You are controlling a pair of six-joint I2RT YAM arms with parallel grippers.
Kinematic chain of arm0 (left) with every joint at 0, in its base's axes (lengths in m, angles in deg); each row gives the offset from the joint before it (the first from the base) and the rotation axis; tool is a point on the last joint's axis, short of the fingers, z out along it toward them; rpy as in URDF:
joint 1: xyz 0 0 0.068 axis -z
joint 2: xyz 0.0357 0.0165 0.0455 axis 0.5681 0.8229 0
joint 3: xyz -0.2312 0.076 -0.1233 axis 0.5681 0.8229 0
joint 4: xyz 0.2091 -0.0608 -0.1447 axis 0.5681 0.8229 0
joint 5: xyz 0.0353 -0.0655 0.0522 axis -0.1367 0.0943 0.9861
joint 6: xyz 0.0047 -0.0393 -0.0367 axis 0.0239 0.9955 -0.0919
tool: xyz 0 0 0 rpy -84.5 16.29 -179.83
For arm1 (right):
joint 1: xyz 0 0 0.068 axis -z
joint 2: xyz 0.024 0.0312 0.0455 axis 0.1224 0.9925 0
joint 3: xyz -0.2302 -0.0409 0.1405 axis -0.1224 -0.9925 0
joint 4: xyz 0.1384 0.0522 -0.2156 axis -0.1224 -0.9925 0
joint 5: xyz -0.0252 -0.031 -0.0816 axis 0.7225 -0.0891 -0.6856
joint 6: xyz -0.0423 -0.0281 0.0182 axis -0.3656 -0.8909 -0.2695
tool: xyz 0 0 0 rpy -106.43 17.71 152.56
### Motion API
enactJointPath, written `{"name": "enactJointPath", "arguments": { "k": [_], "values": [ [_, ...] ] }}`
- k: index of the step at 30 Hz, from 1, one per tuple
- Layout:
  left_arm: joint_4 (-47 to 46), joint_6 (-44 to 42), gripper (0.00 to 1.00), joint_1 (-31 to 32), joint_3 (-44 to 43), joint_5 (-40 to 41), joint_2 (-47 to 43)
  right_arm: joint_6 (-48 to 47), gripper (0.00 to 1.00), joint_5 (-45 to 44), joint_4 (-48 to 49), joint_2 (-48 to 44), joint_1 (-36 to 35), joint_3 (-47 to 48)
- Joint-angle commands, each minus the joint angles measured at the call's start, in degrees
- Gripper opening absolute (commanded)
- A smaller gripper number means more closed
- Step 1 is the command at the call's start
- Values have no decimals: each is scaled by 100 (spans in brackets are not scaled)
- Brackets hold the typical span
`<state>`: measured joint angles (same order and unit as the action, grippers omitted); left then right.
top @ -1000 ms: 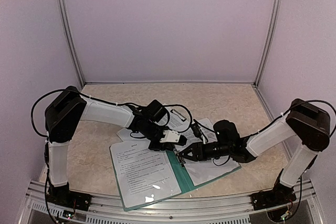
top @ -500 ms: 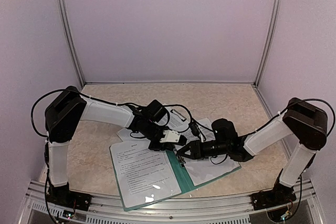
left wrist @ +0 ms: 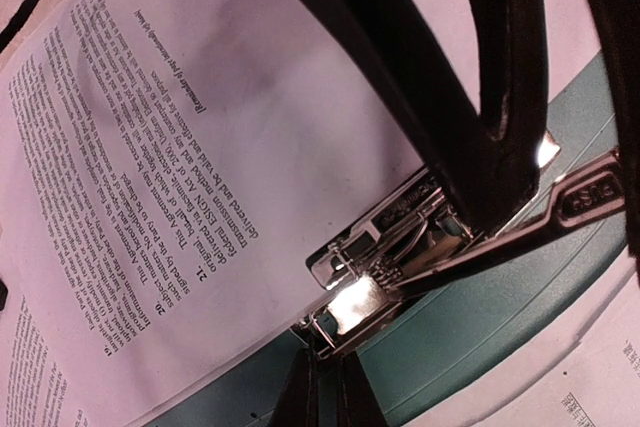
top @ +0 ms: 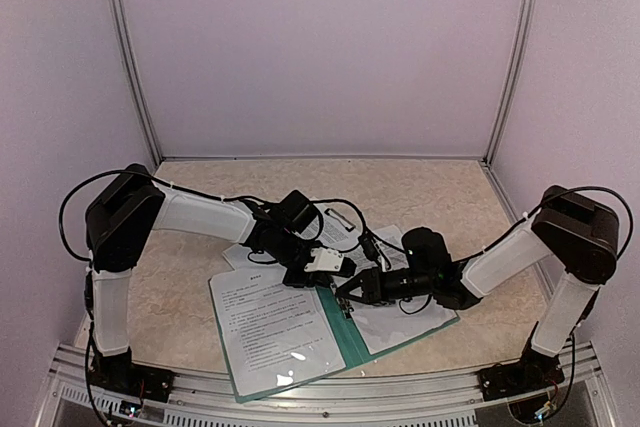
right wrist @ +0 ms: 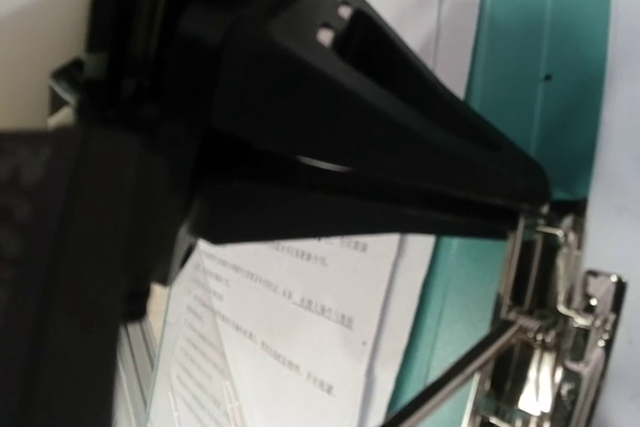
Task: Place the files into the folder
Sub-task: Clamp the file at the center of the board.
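Note:
The teal-green folder (top: pixel 347 332) lies open at the table's front. White printed files (top: pixel 272 332) lie on its left half and more on its right half (top: pixel 400 322). My left gripper (top: pixel 345 270) is shut, its tips (left wrist: pixel 335 397) at the far end of the metal clip (left wrist: pixel 390 267) on the teal spine (left wrist: pixel 480 337). My right gripper (top: pixel 348 293) comes in from the right. Its black fingers (left wrist: pixel 500 147) stand apart around the clip's PUSH lever (left wrist: pixel 585 197). The right wrist view shows the clip (right wrist: pixel 560 347), the spine (right wrist: pixel 540 47) and sheets (right wrist: pixel 300 327).
Loose printed sheets (top: pixel 340 217) lie on the beige table behind the folder, under the left arm's cables. Lilac walls with metal posts (top: pixel 130 67) close in the cell. An aluminium rail (top: pixel 300 402) runs along the front edge.
The right arm's elbow has moved left and its gripper has partly closed, looking narrower from above. The left arm, folder and sheets have not moved.

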<state>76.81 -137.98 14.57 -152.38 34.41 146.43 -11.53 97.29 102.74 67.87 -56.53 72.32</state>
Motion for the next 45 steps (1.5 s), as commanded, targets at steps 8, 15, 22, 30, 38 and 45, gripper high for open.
{"name": "enactJointPath", "arguments": {
  "k": [8,15,22,30,38,45],
  "values": [
    [446,184,0,63,177,191,286,82,22,69,185,87,-77,-72],
    [487,178,0,64,159,211,296,-43,18,18,-13,46,-114,-150],
    [530,195,0,64,130,219,330,-345,14,-206,-523,-160,-157,-201],
    [565,179,0,64,136,215,341,-507,8,-356,-800,-220,-177,-254],
    [579,169,0,64,136,201,341,-613,0,-454,-989,-179,-215,-343],
    [584,168,0,73,134,196,350,-648,0,-500,-1048,-74,-230,-378]
  ]
}}
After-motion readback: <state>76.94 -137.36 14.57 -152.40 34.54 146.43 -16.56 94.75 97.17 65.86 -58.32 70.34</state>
